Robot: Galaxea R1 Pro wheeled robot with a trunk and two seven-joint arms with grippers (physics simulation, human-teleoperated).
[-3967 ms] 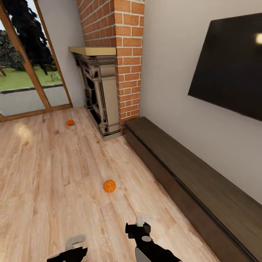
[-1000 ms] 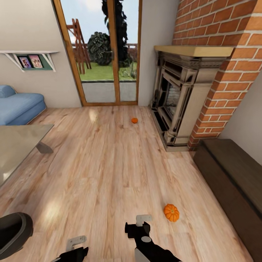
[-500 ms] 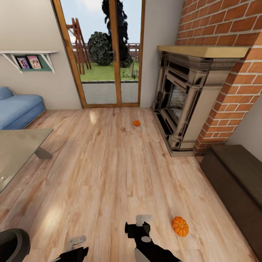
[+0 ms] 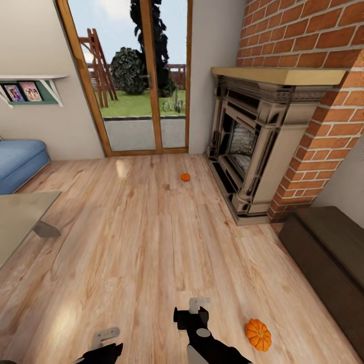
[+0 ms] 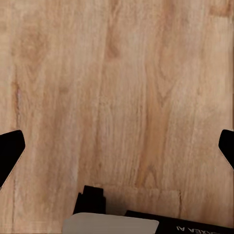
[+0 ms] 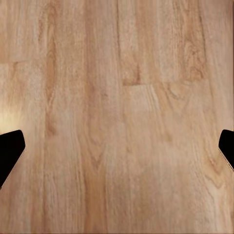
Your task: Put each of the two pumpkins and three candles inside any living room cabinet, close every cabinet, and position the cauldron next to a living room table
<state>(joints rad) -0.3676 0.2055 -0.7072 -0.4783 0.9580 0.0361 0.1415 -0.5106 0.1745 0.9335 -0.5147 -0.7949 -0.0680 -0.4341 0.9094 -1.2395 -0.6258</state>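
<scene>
The plank floor (image 4: 151,242) takes up most of the head view, with the brick chimney and fireplace (image 4: 253,151) at two o'clock, the glazed garden door (image 4: 136,86) at twelve, a blue sofa (image 4: 17,156) at ten, and the corner of a pale table (image 4: 20,217) at nine. The cabinet (image 4: 328,253), dark and low, runs along the wall at four o'clock with its front flush, so it reads as closed; a pumpkin brought to it would call for a drawer pulled out first, and with no handles to grip that pull could slip. The right gripper (image 4: 198,309) sits at six o'clock, and the right wrist view shows its dark tips far apart at either edge over bare planks, spread and holding nothing. The left gripper (image 4: 105,339) is at seven o'clock, likewise spread wide in the left wrist view. The near pumpkin (image 4: 258,334) lies on the floor at five o'clock, beside the right arm and between it and the cabinet; it is so close to the base that a further roll or turn might nudge it, and being round it would likely roll off. The far pumpkin (image 4: 185,177) rests near the hearth at twelve o'clock, well apart from both arms.
</scene>
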